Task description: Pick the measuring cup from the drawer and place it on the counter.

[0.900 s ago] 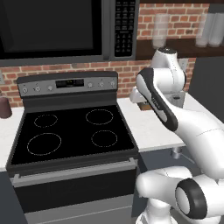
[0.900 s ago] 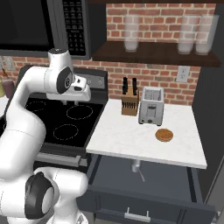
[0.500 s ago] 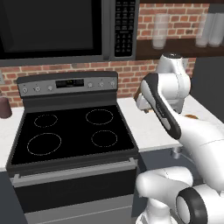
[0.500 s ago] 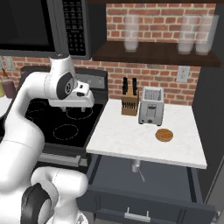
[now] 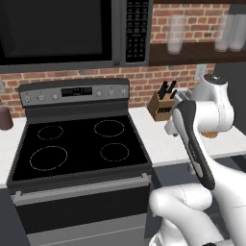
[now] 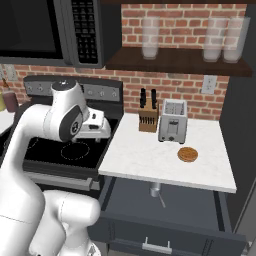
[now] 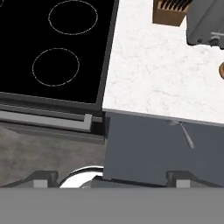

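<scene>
Swinging rightward from above the stovetop (image 6: 70, 150), the arm now carries its gripper (image 6: 95, 131) over the burners' right edge, closer to the counter (image 6: 150, 160) than moments ago. Its fingertips (image 7: 43, 178) stand wide apart with nothing between them. Below the counter's front edge, the drawer (image 6: 200, 210) is pulled open, and the measuring cup (image 6: 156, 192) sits inside near the back wall, handle pointing toward the front. A toaster (image 6: 172, 120), knife block (image 6: 148, 118) and round brown disc (image 6: 187, 154) rest on the counter.
</scene>
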